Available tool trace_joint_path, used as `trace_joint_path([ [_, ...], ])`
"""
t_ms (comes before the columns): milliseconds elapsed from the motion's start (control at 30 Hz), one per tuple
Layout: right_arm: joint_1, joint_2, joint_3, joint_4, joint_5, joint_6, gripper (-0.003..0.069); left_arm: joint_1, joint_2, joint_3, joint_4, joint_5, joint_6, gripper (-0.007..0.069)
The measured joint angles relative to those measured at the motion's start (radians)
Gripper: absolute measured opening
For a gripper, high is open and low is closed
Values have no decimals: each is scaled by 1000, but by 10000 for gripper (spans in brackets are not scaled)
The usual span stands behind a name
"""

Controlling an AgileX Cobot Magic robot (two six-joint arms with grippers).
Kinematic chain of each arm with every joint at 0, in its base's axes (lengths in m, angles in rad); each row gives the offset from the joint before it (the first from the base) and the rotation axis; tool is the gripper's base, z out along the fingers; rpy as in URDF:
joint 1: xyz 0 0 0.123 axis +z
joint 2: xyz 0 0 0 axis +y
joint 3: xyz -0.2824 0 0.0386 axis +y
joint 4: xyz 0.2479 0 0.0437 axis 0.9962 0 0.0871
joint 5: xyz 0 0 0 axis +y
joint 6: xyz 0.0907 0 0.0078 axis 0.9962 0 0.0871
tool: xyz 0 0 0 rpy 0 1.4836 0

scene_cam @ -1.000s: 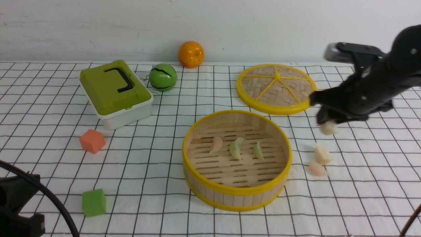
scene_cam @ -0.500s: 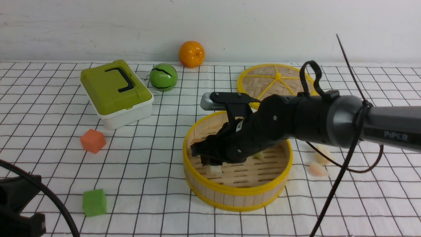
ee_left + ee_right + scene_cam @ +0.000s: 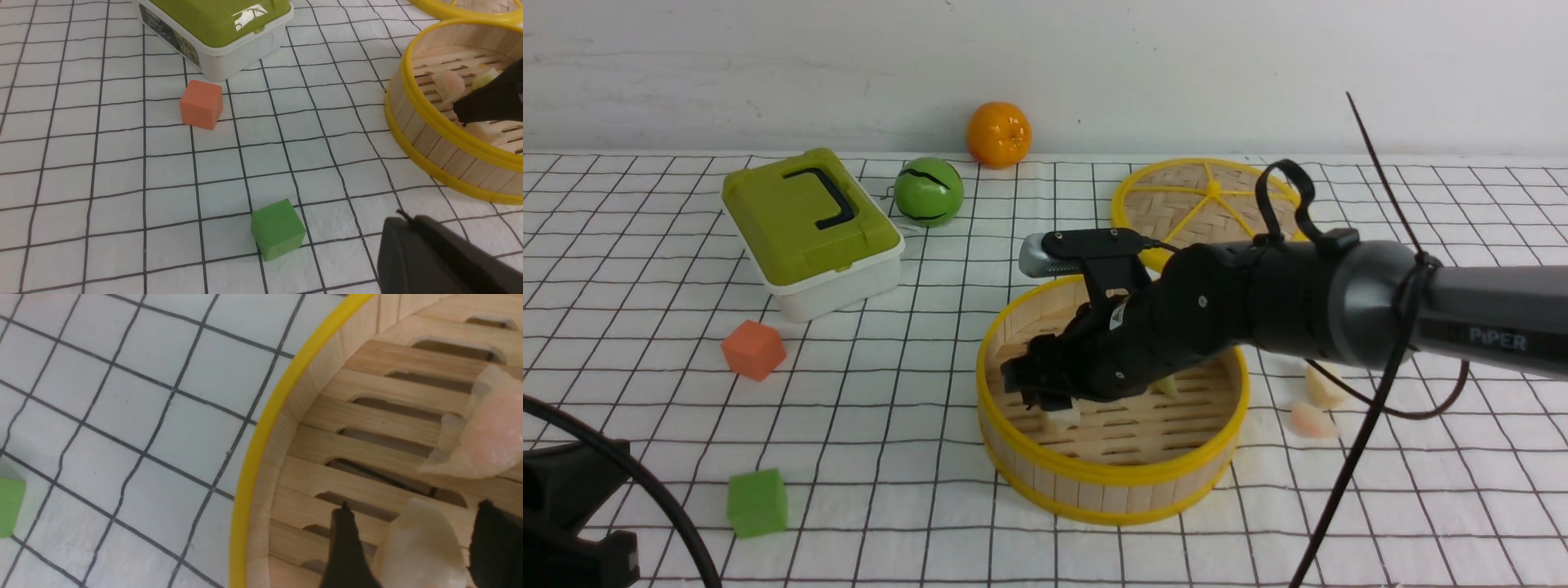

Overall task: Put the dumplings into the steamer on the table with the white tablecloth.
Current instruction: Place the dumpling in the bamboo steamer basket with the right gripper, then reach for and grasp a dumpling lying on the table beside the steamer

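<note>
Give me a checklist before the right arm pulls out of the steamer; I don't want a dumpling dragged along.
1. Cream-white dumpling inside the steamer, low over its slats: ok.
2. Right tool free of it: cannot tell; a finger stands close on each side.
3. Neighbouring pinkish dumpling apart from the fingers: ok.
4. Woven lid off, lying behind the steamer: ok.
5. All dumplings in: not ok; a cream one and a pinkish one lie on the tablecloth, right of the steamer.

Right arm stretched leftward, jaws parted; left arm high, jaws closed
</note>
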Motion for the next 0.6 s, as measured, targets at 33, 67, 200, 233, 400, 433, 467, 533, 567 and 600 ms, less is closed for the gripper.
trace_joint_path([
  [33,0,-4,0,-5,-5,1,423,0,0,0,-1,0,0,-13],
  [67,0,-4,0,-6,-5,1,424,0,0,0,-1,0,0,-12],
  [200,-29,-70,2,-28,18,1,437,0,0,0,-2,0,0,-11],
  [233,-47,-99,2,-28,41,1,437,0,0,0,-2,0,0,-11],
  [400,-187,-244,2,-81,284,-6,437,0,0,0,-7,0,0,-11],
  [433,-232,-265,2,-113,346,-10,437,0,0,0,-7,-1,0,-11],
  [467,-262,-272,2,-135,406,-10,437,0,0,0,-10,-2,0,-11],
  [533,-328,-269,2,-179,477,-10,437,0,0,0,-13,-4,0,-11],
  [567,-361,-255,4,-196,505,-10,437,0,0,0,-13,-4,0,-11],
  [600,-389,-239,4,-205,510,-10,437,0,0,0,-16,-4,0,-11],
])
